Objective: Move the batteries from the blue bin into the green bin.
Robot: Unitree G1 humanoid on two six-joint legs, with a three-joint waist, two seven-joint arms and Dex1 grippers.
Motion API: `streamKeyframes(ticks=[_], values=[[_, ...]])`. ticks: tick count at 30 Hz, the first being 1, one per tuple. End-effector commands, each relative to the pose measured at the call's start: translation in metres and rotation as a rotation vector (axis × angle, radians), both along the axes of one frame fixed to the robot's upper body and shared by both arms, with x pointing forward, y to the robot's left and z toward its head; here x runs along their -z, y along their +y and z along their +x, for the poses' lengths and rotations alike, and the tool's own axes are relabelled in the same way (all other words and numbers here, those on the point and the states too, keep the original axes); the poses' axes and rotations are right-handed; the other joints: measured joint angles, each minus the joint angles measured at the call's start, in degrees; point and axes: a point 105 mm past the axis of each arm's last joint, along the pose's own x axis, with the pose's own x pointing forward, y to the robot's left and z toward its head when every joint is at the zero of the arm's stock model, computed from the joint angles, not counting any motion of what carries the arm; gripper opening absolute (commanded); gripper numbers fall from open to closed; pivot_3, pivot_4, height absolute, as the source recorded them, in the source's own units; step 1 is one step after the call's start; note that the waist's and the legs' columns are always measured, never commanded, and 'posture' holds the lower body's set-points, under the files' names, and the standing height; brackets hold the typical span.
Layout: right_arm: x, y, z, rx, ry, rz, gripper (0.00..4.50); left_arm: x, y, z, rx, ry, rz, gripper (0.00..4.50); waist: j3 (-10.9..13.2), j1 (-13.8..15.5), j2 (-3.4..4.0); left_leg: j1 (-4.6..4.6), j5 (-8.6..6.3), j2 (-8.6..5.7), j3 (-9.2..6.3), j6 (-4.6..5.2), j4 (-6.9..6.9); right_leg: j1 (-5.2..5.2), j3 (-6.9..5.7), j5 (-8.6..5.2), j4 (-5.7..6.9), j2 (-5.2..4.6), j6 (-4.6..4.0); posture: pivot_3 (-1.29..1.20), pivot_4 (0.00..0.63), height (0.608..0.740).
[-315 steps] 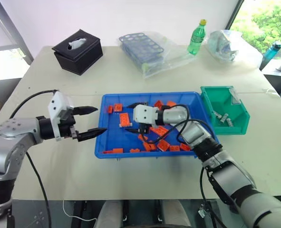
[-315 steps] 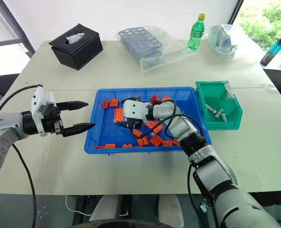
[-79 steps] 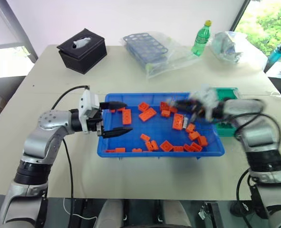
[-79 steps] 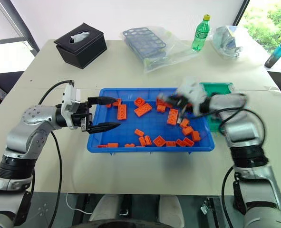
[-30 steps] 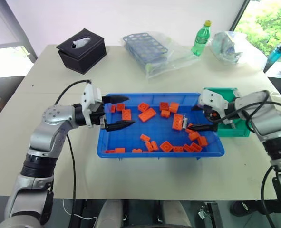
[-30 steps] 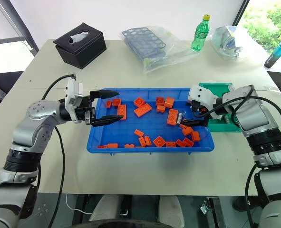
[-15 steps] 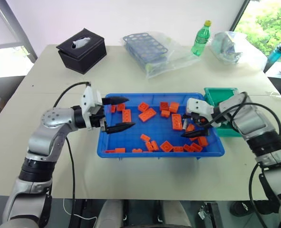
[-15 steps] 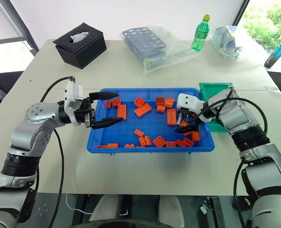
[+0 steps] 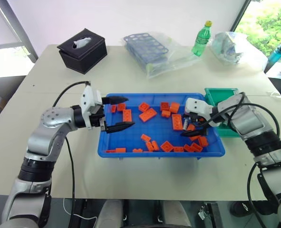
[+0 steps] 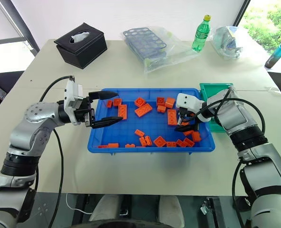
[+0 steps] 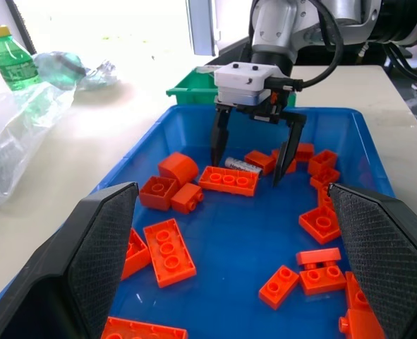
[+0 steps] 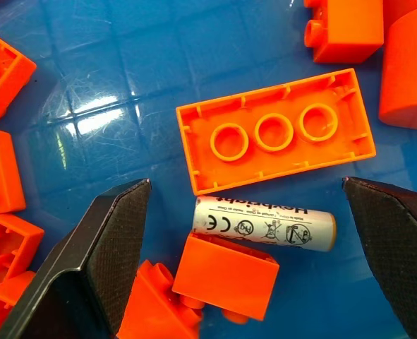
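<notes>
The blue bin (image 9: 150, 154) lies mid-table, strewn with orange bricks (image 9: 148, 114). One silvery battery (image 12: 264, 222) lies flat on the bin floor at its right end, between a long brick (image 12: 275, 138) and a smaller one (image 12: 226, 275); it is also seen as battery (image 11: 242, 165). My right gripper (image 9: 193, 129) hangs open just above it, pointing down, one finger on each side and touching nothing. My left gripper (image 9: 130, 112) is open and empty, held level over the bin's left end. The green bin (image 9: 217, 95) stands against the blue bin's right side, partly hidden by my right arm.
Along the far side of the table stand a black tissue box (image 9: 82, 50), a blue tube rack in a clear bag (image 9: 147, 47), a green bottle (image 9: 199, 38) and a crumpled clear bag (image 9: 233, 45). Bricks crowd the battery closely.
My right gripper has come left from beside the green bin and sunk into the blue bin's right end, over the battery, still open. The left gripper has stayed put.
</notes>
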Motion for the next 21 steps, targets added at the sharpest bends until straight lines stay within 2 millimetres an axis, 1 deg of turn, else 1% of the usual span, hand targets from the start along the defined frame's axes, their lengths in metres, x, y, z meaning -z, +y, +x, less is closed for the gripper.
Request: streamKeyframes(ticks=[1,7,11,14,17,20,21], values=[[-0.007,-0.018,0.006,0.089,-0.030,-0.027,4.47,-0.011,-0.002,-0.002,0.016,-0.044,-0.008,4.50,0.0,0.0,0.00,0.00,0.00,0.00,0.00,0.00,0.00,0.00,0.00,0.00,0.00,0.00,0.00,0.00,0.150,0.716],[-0.006,-0.024,-0.001,0.117,-0.008,-0.042,4.47,-0.010,-0.001,-0.002,0.015,-0.041,-0.004,4.50,0.0,0.3,0.00,0.00,0.00,-0.05,-0.06,0.00,0.02,0.05,-0.03,0.00,0.00,-0.04,0.00,0.00,0.150,0.716],[-0.003,-0.030,-0.003,0.171,0.000,-0.051,4.47,-0.009,0.000,-0.001,0.015,-0.040,0.000,4.50,0.0,1.0,0.00,0.00,0.00,-0.06,-0.07,0.01,0.02,0.05,-0.03,0.00,-0.01,-0.05,0.00,0.00,0.150,0.716],[-0.004,-0.030,-0.006,0.173,0.004,-0.045,4.47,-0.009,0.001,-0.001,0.015,-0.039,0.000,4.50,0.0,1.3,0.00,0.00,-0.01,-0.08,-0.07,0.01,0.05,0.07,-0.03,0.00,-0.01,-0.07,0.00,0.00,0.150,0.716],[-0.005,-0.026,-0.009,0.161,0.006,-0.032,3.72,-0.009,0.001,-0.001,0.014,-0.039,0.001,4.50,0.0,1.3,0.00,-0.01,-0.02,-0.11,-0.09,0.03,0.05,0.09,-0.03,0.00,-0.02,-0.09,0.00,0.00,0.150,0.716],[-0.005,-0.021,-0.012,0.140,0.003,-0.024,2.38,-0.008,0.001,0.001,0.012,-0.037,-0.001,4.50,0.0,1.2,0.00,0.00,-0.02,-0.11,-0.09,0.03,0.05,0.08,-0.03,0.00,-0.02,-0.08,0.01,0.00,0.150,0.716],[-0.004,-0.020,-0.013,0.134,0.000,-0.024,2.38,-0.008,0.002,0.001,0.011,-0.038,-0.001,4.50,0.0,1.2,0.00,0.00,-0.02,-0.11,-0.09,0.03,0.05,0.08,-0.03,0.00,-0.01,-0.08,0.01,0.00,0.150,0.716]])
